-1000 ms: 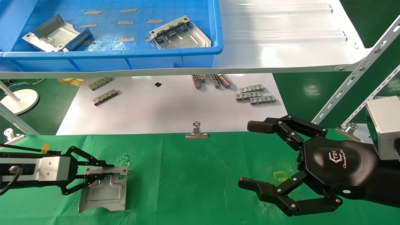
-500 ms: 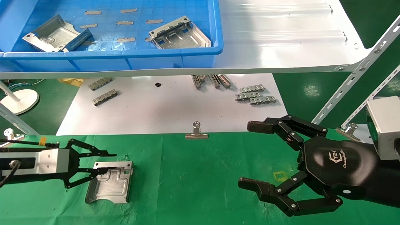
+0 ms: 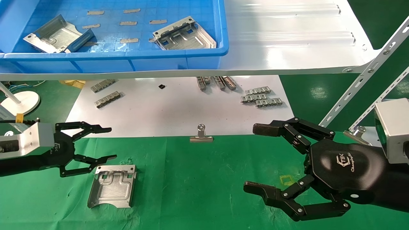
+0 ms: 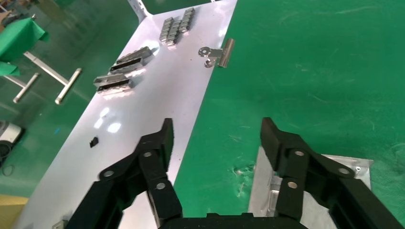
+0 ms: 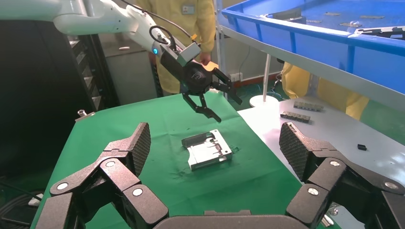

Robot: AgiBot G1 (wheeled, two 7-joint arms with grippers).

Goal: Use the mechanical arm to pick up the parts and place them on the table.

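One silver-grey part (image 3: 112, 186) lies flat on the green cloth table (image 3: 204, 179) at the front left; it also shows in the right wrist view (image 5: 207, 150) and partly in the left wrist view (image 4: 265, 186). My left gripper (image 3: 108, 143) is open and empty, raised above the part's far edge, over the border of cloth and white board. Two more parts (image 3: 52, 35) (image 3: 183, 34) lie in the blue bin (image 3: 115, 59) on the shelf. My right gripper (image 3: 254, 158) is open and empty, parked over the cloth at the right.
A silver binder clip (image 3: 201, 135) sits at the cloth's far edge. Small link strips (image 3: 260, 98) lie on the white board (image 3: 172, 108). A glossy white shelf (image 3: 287, 41) overhangs the back. Slanted metal struts (image 3: 361, 80) stand at the right.
My left gripper let go of the part, which now lies flat on the cloth. The gripper opened, rose and drew back toward the white board. The right arm has not moved.
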